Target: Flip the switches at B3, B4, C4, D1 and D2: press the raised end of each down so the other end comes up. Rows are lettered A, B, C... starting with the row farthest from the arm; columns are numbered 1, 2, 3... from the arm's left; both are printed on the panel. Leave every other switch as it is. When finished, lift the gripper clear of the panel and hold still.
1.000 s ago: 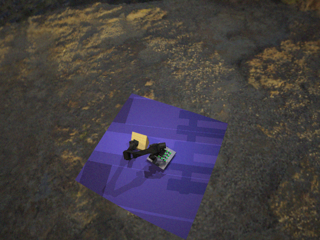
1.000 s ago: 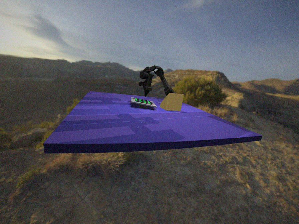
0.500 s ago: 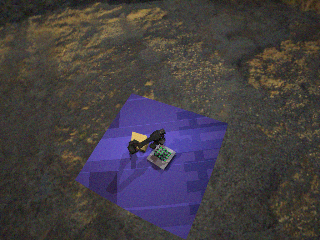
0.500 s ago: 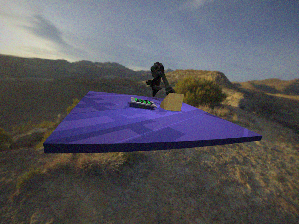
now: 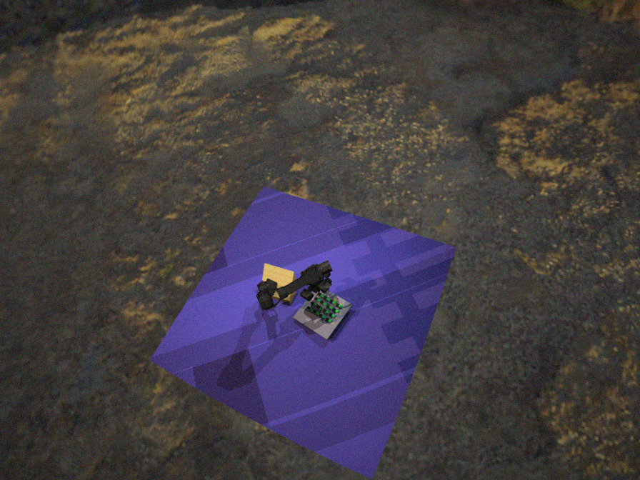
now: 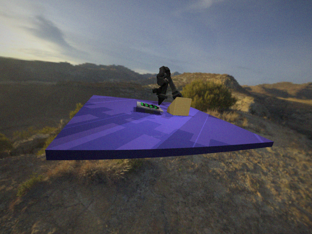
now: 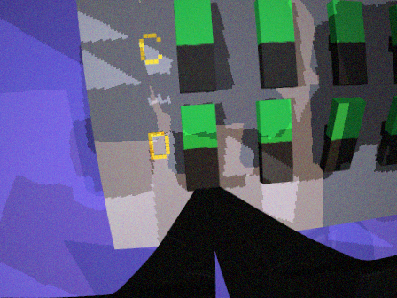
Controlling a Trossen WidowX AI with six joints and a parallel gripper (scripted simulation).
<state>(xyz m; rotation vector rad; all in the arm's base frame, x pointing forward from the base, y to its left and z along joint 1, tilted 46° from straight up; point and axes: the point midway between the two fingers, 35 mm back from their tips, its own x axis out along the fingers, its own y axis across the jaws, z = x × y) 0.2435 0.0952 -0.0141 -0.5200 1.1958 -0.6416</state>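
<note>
The gripper (image 5: 307, 294) (image 6: 159, 104) (image 7: 207, 200) is clenched, its fingertips together with nothing between them, pointing down at the near edge of the panel (image 5: 327, 333) (image 6: 148, 110) (image 7: 121, 166). The panel lies on the purple table (image 5: 320, 408) (image 6: 100, 131) (image 7: 40, 177), at 4 o'clock from the foot of the arm (image 5: 294, 284) (image 6: 172, 85) in the top view. There the gripper is at the panel's 11 o'clock.

In the wrist view, the fingertips meet the 6 o'clock end of D1 (image 7: 200, 146); whether they touch it or hover over it, I cannot tell. D2 (image 7: 275, 141) is at D1's 3 o'clock, with D3 (image 7: 345, 133) beyond it. C1 (image 7: 196, 46) is at D1's 12 o'clock, and C2 (image 7: 276, 44) is above D2. These five have green halves toward 12 and black halves toward 6. The printed C (image 7: 142, 50) and D (image 7: 151, 146) stand at 9 o'clock of their rows. Which ends are raised is not clear, and B3, B4 and C4 cannot be judged.

A yellow block (image 5: 278, 272) (image 6: 182, 107) sits at the panel's 10 o'clock from the top, 3 o'clock in the exterior view, apart from it.
</note>
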